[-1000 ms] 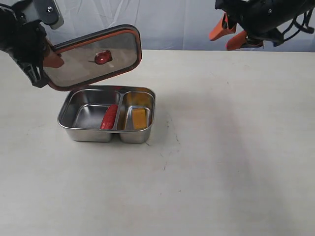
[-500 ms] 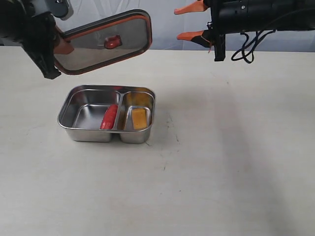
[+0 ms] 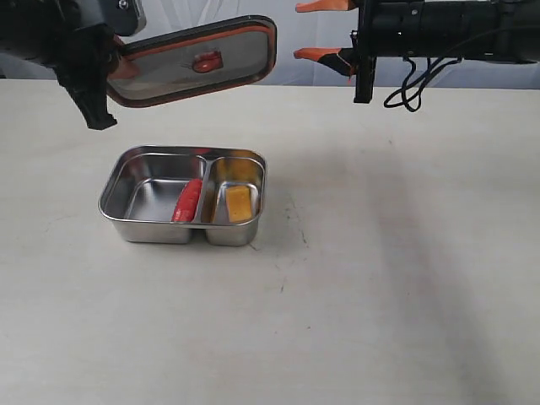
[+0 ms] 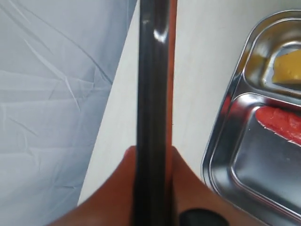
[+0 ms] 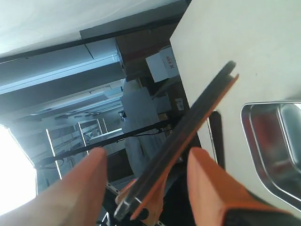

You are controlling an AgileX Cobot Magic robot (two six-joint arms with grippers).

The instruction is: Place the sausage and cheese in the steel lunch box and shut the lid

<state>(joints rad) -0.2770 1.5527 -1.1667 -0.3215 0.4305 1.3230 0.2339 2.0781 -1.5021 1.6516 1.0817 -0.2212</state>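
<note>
The glossy red sausage (image 3: 187,201) lay against the divider in the larger left compartment of the shiny, round-cornered steel lunch box (image 3: 126,221), left of centre in the exterior view, with the yellow-orange cheese (image 3: 239,203) block in the smaller right one. At upper left the dark translucent, orange-rimmed lid (image 3: 240,51) hung tilted, its edge pinched by the left gripper (image 3: 116,69). At the top right, the right gripper (image 3: 325,30) stood spread and empty above the pale matte table (image 3: 396,270).
</note>
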